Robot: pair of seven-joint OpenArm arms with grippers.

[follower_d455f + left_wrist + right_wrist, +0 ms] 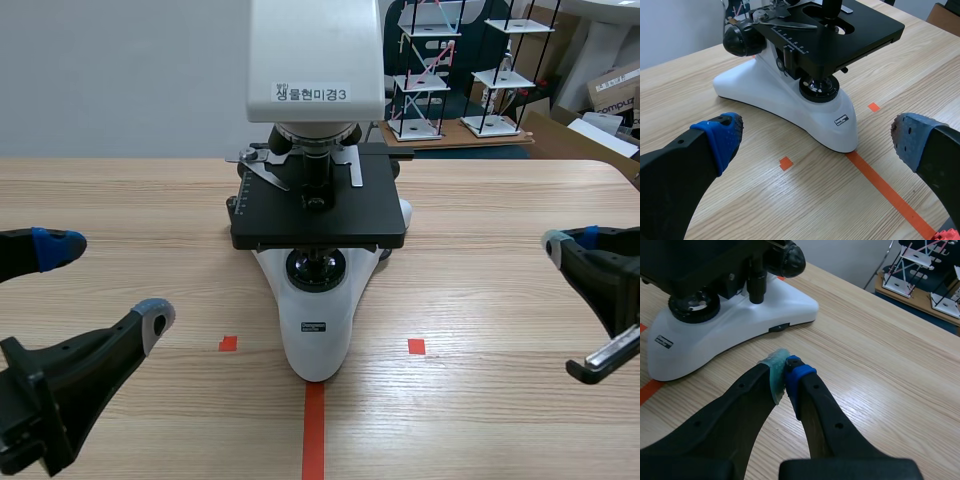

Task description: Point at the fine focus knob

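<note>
The wooden counter [500, 400] carries the white microscope [318, 300]. The left arm [50, 390] is well to the microscope's left, its jaws released wide. The right arm [600, 280] is well to its right, jaws clenched on nothing. The fine focus knob [790, 260] is, I judge, the small inner part of the black knob on the microscope's right flank, behind the stage. Pointing is not yet begun; next, the right arm must bring its closed tip just beside this knob.

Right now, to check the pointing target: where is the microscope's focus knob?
Right wrist view: the knob juts from the microscope's side above its white base, ahead of the fingers.
</note>
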